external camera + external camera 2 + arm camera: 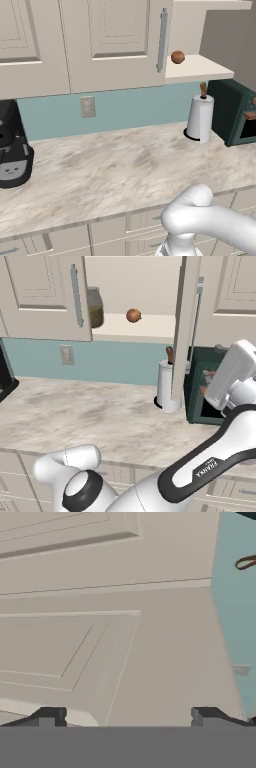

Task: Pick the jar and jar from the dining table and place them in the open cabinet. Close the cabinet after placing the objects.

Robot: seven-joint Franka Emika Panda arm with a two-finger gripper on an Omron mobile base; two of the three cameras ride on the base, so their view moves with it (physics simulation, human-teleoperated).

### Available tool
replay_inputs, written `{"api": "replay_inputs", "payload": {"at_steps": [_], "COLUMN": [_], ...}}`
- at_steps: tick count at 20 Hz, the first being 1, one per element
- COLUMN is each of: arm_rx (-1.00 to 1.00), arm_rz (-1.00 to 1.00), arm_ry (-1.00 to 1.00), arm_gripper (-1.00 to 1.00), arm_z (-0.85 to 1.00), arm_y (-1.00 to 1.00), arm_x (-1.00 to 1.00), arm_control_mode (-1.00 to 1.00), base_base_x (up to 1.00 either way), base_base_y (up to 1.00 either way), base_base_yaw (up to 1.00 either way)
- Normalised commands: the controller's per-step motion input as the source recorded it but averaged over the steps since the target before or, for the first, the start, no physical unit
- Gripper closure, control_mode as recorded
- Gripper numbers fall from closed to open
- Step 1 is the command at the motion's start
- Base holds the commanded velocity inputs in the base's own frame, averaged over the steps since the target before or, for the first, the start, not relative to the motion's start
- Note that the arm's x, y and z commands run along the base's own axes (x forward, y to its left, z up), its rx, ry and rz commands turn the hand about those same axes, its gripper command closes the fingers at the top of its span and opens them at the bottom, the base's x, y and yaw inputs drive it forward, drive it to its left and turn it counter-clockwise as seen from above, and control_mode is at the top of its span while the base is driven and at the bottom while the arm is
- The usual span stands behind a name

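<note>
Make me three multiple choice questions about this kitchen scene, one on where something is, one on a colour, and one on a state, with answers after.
1. Where is the small orange-brown ball?
A. On the counter
B. On the cabinet shelf
C. On top of the coffee machine

2. What colour is the wall behind the counter?
A. Pale teal
B. Red
C. Black

3. How do the fingers of the hand stand?
A. Shut on a jar
B. Shut on nothing
C. Open, holding nothing

Answers: 1 B, the ball rests on the cream shelf, with the jar to its left. 2 A, the strip under the cabinets is pale teal. 3 C, the hand view shows both tips wide apart with only cabinet door between them.
</note>
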Motion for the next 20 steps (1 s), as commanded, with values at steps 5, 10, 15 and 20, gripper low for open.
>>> {"api": "replay_inputs", "payload": {"at_steps": [5, 10, 15, 20], "arm_rx": [0.0, 0.0, 0.0, 0.0], "arm_rz": [0.08, 0.08, 0.08, 0.09], "arm_ry": [0.0, 0.0, 0.0, 0.0], "arm_gripper": [-1.0, -1.0, -1.0, -1.0], "arm_z": [0.0, 0.0, 0.0, 0.0], "arm_y": [0.26, 0.34, 0.32, 0.38], "arm_x": [0.0, 0.0, 0.0, 0.0], "arm_control_mode": [-1.0, -1.0, -1.0, -1.0], "base_base_x": [0.0, 0.0, 0.0, 0.0], "base_base_y": [0.0, 0.0, 0.0, 0.0], "base_base_yaw": [0.0, 0.0, 0.0, 0.0]}}
